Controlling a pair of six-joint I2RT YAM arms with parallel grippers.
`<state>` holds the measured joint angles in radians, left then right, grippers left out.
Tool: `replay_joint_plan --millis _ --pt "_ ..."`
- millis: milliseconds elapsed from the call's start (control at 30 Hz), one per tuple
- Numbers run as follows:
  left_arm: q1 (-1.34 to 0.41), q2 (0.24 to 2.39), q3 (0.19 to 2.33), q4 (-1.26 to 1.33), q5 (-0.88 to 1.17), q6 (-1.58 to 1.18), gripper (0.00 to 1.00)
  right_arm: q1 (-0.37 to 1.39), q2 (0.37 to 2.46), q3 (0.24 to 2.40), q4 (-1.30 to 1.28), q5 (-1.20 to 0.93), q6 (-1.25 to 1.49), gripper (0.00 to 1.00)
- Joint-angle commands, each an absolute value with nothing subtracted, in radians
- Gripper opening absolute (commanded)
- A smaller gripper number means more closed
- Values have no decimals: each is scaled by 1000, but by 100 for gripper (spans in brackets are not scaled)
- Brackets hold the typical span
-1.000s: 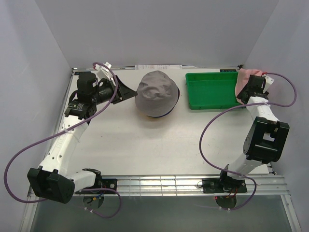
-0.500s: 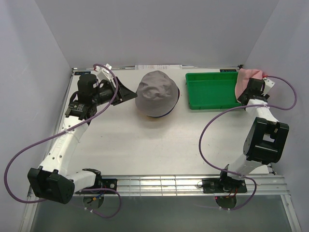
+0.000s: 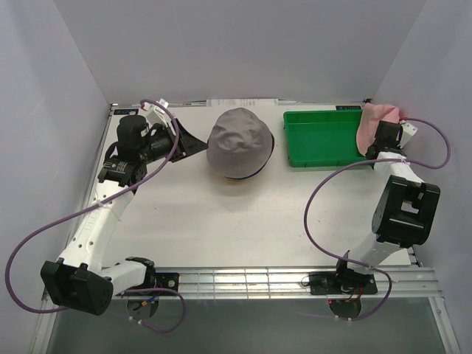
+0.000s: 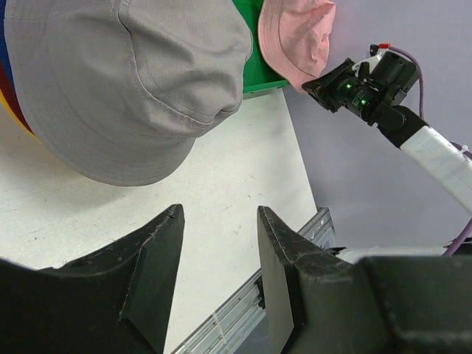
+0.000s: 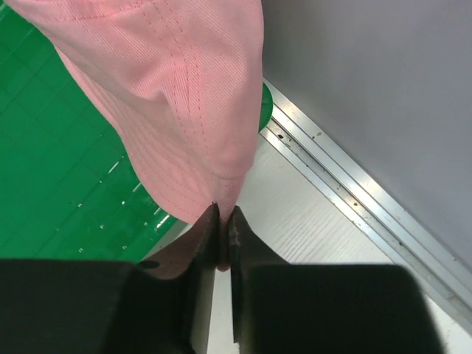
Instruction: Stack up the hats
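One pink hat pinched at the upper right

Both fingers of the right gripper (image 5: 223, 214) are closed on the brim edge of the pink hat (image 5: 169, 96). The hat spreads from the fingertips toward the top of the wrist frame, partly over the right end of the green bin (image 3: 321, 140). The left gripper (image 4: 219, 214) stands open and grips nothing. The grey hat (image 3: 240, 141) lies at the upper centre of the table (image 3: 243, 221), just beyond its fingertips, not touching them

No lettering, brand, number or sign can be read in any view; the white paper strip (image 3: 243, 102) along the far edge of the pale table (image 3: 221, 221) and the small dark tag (image 3: 348, 108) behind the green plastic bin (image 3: 324, 140) are too small to make out.
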<state>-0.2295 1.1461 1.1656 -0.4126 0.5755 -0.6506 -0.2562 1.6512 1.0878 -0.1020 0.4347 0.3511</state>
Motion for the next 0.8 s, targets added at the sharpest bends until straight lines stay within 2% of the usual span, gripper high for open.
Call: replay_joint_plan --millis 0,167,200,300,400,467,600,767 --pt "-232 1109 1164 -416 558 -638 54 -262 1658 1129 -84 433 360 8" --pt "-232 1123 1193 -413 552 -637 50 -247 1638 1210 -144 339 377 8" --pt "-232 1126 1207 -413 552 -640 46 -242 1637 1233 -178 318 379 8" --pt "-232 1140 1226 -393 564 -664 42 -221 1634 1325 -247 230 391 8" --pt "-233 1155 1235 -356 594 -690 42 -199 1620 1402 -285 126 410 8" --pt "-232 1173 1244 -316 621 -719 44 -184 1611 1457 -299 52 428 8" --pt "-233 1210 1273 -238 687 -770 56 -157 1598 1538 -318 -77 457 8" --pt "-253 1258 1319 -123 724 -860 62 -120 1571 1623 -307 -181 483 8"
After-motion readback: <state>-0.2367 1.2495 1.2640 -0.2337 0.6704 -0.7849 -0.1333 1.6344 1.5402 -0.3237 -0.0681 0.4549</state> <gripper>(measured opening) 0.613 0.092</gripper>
